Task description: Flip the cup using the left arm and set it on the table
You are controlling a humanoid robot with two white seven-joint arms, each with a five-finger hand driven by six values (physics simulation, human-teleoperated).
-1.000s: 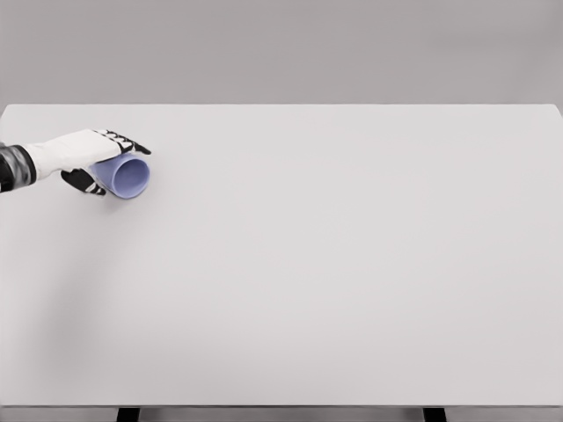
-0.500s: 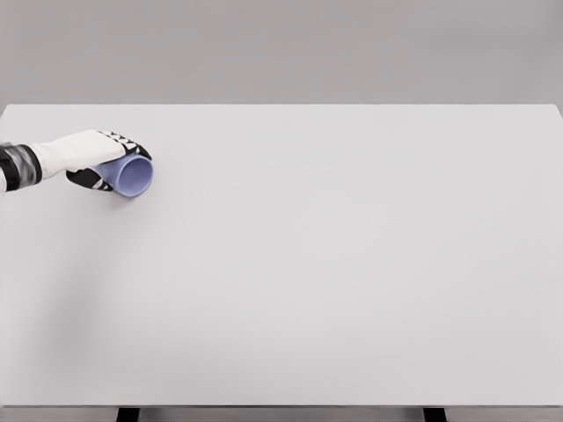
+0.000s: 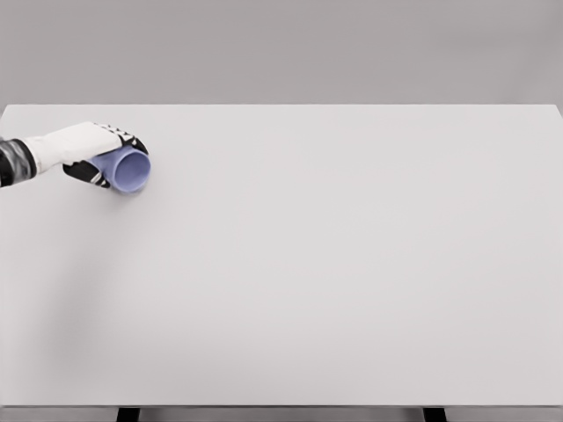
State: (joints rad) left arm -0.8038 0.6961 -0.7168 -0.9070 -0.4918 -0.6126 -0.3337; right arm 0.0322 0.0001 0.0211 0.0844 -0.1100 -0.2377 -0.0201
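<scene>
A lilac-blue cup is held on its side at the far left of the white table, its open mouth facing right and toward me. My left hand comes in from the left edge and is shut on the cup, fingers over its top and thumb beneath. A faint shadow under the cup suggests it is just above the tabletop. The right arm is out of view.
The table's left edge lies just left of my forearm. A plain grey wall stands behind the table's far edge.
The left hand has risen slightly with the cup and shifted a little back; the cup's mouth has tipped a bit more toward me.
</scene>
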